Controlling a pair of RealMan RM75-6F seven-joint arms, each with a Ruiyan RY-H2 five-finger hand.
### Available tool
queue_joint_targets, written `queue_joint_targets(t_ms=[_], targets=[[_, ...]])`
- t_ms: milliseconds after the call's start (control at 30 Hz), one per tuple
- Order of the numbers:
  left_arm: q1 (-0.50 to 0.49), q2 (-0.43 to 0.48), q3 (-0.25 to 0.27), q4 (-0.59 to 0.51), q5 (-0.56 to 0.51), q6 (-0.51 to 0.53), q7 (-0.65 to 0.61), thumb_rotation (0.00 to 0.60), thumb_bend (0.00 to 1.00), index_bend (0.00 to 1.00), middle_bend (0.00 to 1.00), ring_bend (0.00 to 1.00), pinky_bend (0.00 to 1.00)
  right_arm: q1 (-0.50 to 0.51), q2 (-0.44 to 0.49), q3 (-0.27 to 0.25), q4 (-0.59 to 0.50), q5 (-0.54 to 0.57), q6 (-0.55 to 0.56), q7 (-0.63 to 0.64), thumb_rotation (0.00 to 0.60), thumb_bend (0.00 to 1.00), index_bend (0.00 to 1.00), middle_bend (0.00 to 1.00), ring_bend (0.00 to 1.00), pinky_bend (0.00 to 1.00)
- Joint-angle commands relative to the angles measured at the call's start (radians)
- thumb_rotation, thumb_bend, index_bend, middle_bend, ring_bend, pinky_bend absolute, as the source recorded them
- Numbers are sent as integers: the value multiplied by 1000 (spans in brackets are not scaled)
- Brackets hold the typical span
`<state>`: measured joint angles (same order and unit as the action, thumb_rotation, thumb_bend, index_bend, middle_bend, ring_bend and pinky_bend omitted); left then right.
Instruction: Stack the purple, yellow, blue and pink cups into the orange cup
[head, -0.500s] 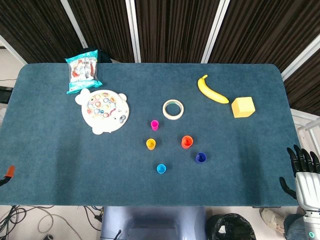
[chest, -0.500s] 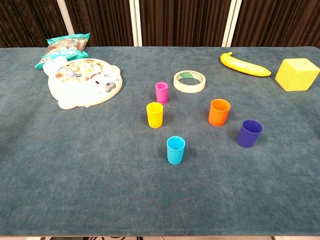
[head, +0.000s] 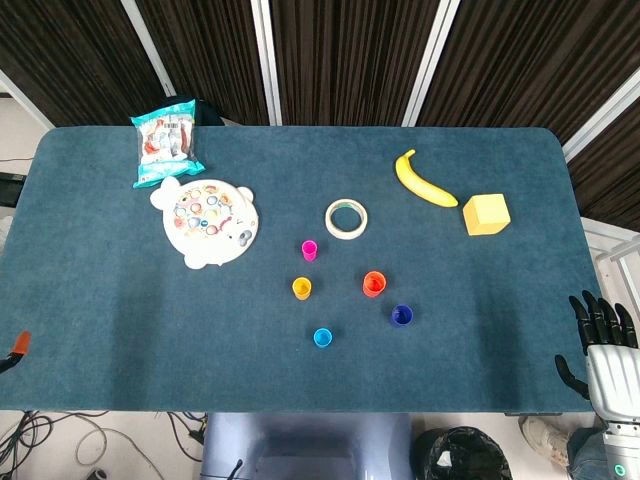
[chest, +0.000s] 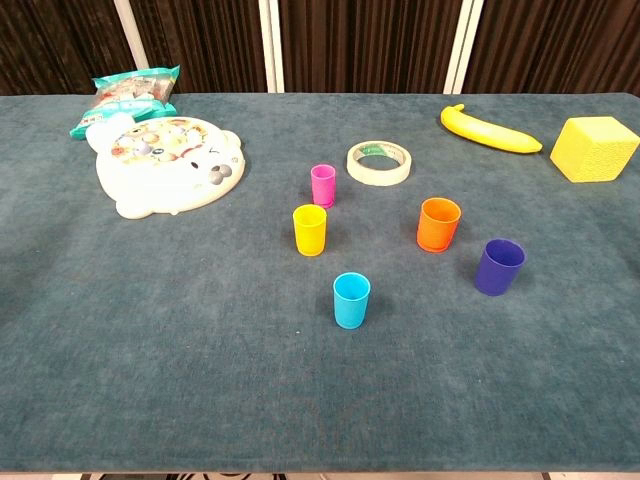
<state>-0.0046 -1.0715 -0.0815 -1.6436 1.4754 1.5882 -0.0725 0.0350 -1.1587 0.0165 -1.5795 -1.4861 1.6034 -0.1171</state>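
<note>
Five small cups stand upright and apart near the middle of the blue table. The orange cup (head: 374, 284) (chest: 439, 223) has the purple cup (head: 401, 316) (chest: 499, 267) to its near right. The yellow cup (head: 301, 288) (chest: 310, 229) is to its left, the pink cup (head: 309, 249) (chest: 323, 185) further back, and the blue cup (head: 322, 337) (chest: 351, 300) nearest the front. My right hand (head: 600, 335) hangs off the table's front right corner, fingers spread, holding nothing. The left hand just shows at the left edge of the head view.
A tape ring (head: 346, 218) lies just behind the cups. A banana (head: 423, 180) and a yellow block (head: 486, 214) sit at the back right. A white bear-shaped toy board (head: 208, 221) and a snack bag (head: 166, 147) are at the back left.
My right hand has hardly moved. The cups have not moved.
</note>
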Motion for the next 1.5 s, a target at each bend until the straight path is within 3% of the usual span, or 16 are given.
queue_joint_targets(t_ms=[33,367,567,700,867,1167,1333,1500], targets=[[0,0,0,0,-1,-1,-1,600,308,44,50,0,0,-1,3,-1,-10,6,-12,3,600,397,17,0,0,10],[-1,-1,2,-5,0,-3,2,600,308,47,50,0,0,0,13,-3,-30,3,-35,18,600,397,17,0,0,0],[0,-3,-2,-12,-4,3,9,600,308,48,47,0,0,22,44,-23,-62,-7,-109,61,600,397,17,0,0,0],[-3,-5,-3,-11,-10,-4,9,600,308,48,47,0,0,75,90,-25,-99,-26,-198,103,600,397,17,0,0,0],[-8,-10,0,-12,-2,-10,21,600,308,48,48,0,0,196,161,10,-159,-8,-379,142,600,398,17,0,0,0],[-7,-10,-1,-13,-8,-10,19,600,309,48,48,0,0,346,150,74,-251,95,-586,21,600,397,36,0,0,0],[-7,-10,0,-13,-12,-15,15,600,308,48,48,0,0,442,112,104,-285,214,-713,-96,600,398,46,0,0,0],[-7,-9,-2,-13,-18,-17,12,600,308,48,48,0,0,509,66,130,-293,322,-761,-187,600,398,84,0,0,0]])
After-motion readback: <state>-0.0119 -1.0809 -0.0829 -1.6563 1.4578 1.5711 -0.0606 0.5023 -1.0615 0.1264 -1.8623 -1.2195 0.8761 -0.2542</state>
